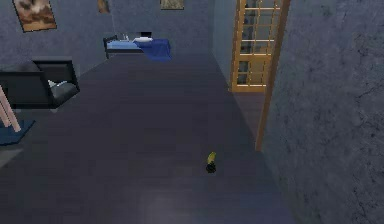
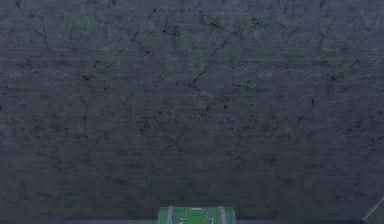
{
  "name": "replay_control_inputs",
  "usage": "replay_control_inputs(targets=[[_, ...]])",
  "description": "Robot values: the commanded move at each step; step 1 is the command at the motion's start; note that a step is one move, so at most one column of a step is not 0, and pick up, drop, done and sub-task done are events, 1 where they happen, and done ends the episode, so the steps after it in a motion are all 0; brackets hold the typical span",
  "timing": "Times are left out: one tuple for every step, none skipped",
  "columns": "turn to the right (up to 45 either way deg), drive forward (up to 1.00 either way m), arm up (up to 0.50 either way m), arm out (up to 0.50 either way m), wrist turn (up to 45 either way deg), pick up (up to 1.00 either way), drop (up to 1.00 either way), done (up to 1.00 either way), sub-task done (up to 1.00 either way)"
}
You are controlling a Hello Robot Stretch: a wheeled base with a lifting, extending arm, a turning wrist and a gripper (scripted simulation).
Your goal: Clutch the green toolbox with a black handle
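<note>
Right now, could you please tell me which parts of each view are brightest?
Forward view: dim overall, brightest at the orange-framed door, the floor dark. Arm side view: evenly dim mottled wall, no glare, a bright green thing at the bottom edge.

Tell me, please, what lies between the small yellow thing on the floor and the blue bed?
Bare dark floor lies between the small yellow thing and the blue bed, seen in the forward view.

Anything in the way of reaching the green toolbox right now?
Nothing visible does. A green thing, perhaps the toolbox, lies at the arm side view's bottom edge, with only the wall behind it.
</note>
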Motion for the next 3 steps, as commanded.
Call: replay_control_inputs(targets=[[0.0,0.00,0.00,0.00,0.0,1.00,0.00,0.00,0.00],[0.0,0.00,0.10,0.00,0.0,0.00,0.00,0.00,0.00],[0.0,0.00,0.00,0.00,0.0,0.00,0.00,1.00,0.00]])
